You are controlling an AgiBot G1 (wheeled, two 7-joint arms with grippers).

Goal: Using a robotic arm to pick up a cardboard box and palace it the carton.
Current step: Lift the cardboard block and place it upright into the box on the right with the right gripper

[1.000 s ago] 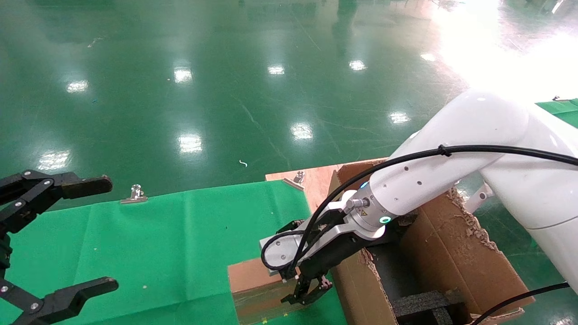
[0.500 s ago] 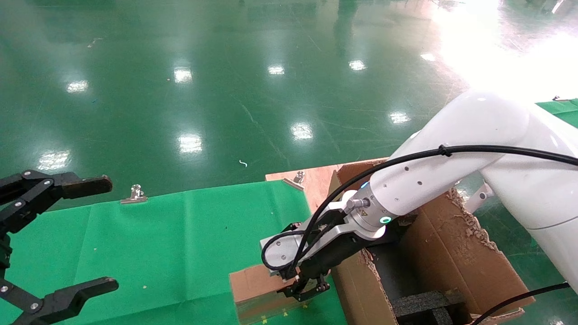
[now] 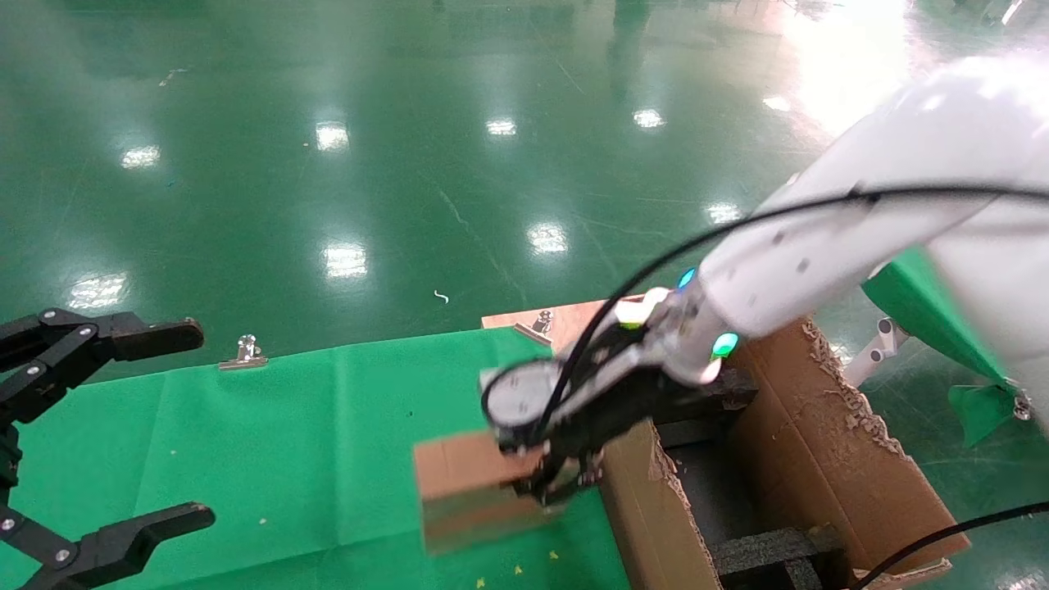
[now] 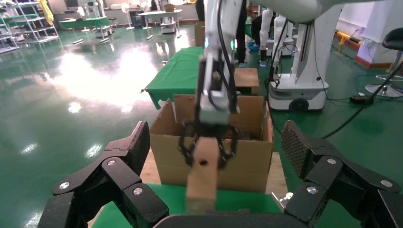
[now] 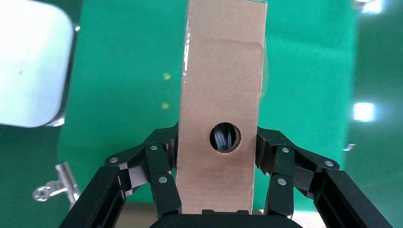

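Observation:
The small brown cardboard box (image 3: 463,487) hangs just above the green cloth, beside the carton's near wall. My right gripper (image 3: 561,482), on the white robotic arm (image 3: 819,254), is shut on one end of it. In the right wrist view the black fingers (image 5: 161,166) press both sides of the cardboard box (image 5: 221,80), whose round hole (image 5: 225,137) faces the camera. The left wrist view shows the cardboard box (image 4: 202,175) hanging in front of the carton (image 4: 247,159). The large carton (image 3: 819,442) has ragged flaps and black foam (image 3: 778,549) inside. My left gripper (image 3: 197,424) is parked open at the far left.
A green cloth (image 3: 287,442) covers the table, held by metal clips (image 3: 243,351) (image 3: 541,321). A bare wooden board corner (image 3: 574,324) lies behind the carton. Glossy green floor lies beyond, and another green-covered table (image 3: 926,311) stands to the right.
The right gripper closed on the cardboard box and raised it off the green cloth. The white arm swung upward. The left gripper has not moved.

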